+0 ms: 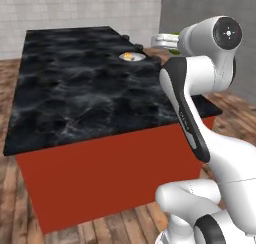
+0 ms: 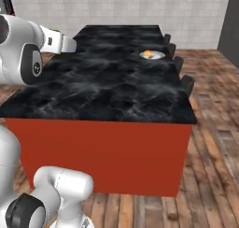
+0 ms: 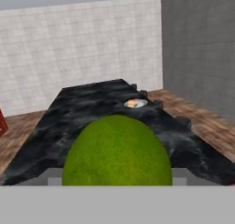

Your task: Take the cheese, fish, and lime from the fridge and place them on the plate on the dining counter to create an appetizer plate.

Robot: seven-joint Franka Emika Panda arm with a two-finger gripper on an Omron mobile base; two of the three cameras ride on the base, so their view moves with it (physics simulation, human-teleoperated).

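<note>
My claw grips the round yellow-green lime short of the black marble counter; the light-grey plate holds orange cheese.

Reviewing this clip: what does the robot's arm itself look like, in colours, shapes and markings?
The arm has glossy white rounded shells with dark grey to black joint bands. A round black cap with a small white centre mark closes one joint. No loose cables show. Its base segments are equally white and bulbous.

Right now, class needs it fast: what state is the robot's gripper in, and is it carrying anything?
Gripper: closed on the lime, held above the near end of the dining counter.
</note>
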